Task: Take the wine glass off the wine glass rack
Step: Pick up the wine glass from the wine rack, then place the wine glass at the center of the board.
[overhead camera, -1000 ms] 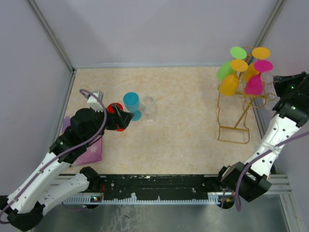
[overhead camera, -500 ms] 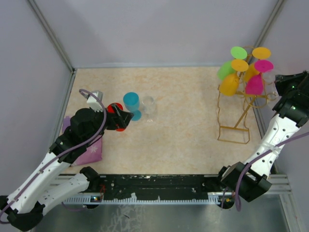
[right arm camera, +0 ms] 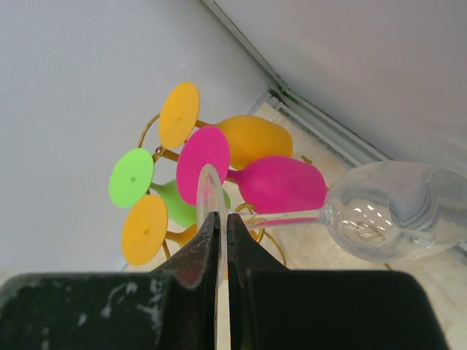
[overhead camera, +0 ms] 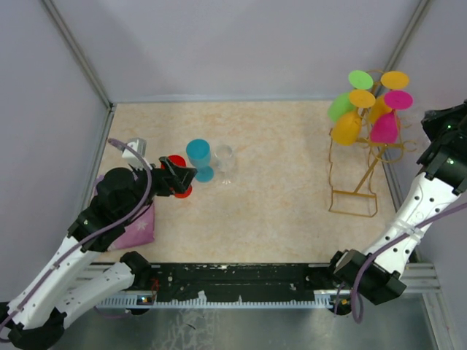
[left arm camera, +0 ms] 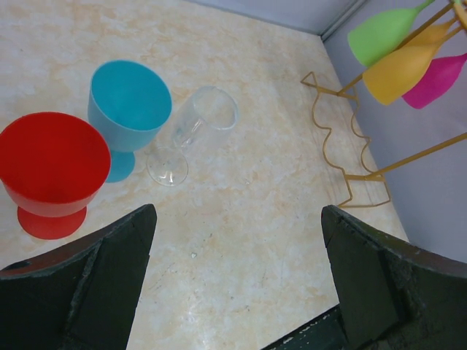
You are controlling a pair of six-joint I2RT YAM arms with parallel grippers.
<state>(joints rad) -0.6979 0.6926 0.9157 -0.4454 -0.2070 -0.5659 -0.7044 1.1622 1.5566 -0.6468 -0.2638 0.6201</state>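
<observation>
Right hand (right arm camera: 221,219) pressed together, pinching edge-on the flat foot of the clear glass wine glass (right arm camera: 394,211); the stem runs sideways from my fingers, bowl out to the right in the wrist view. The thin gold wire wine glass rack (overhead camera: 353,213) stands just left of this hand from above, so I judge the pull goes away from it. Left hand (left arm camera: 237,248) is spread wide, well apart across the counter (overhead camera: 277,189).

1. The red glass (left arm camera: 52,168), blue glass (left arm camera: 130,106) and clear glass (left arm camera: 208,113) stand crowded together just ahead of the left gripper (left arm camera: 237,211).
2. Bare tabletop (overhead camera: 284,197) lies wide open between them and the wine glass rack (overhead camera: 355,191).
3. Hanging coloured glasses (overhead camera: 345,127) fill the rack's top, with the right wall (overhead camera: 445,58) close beside.
</observation>
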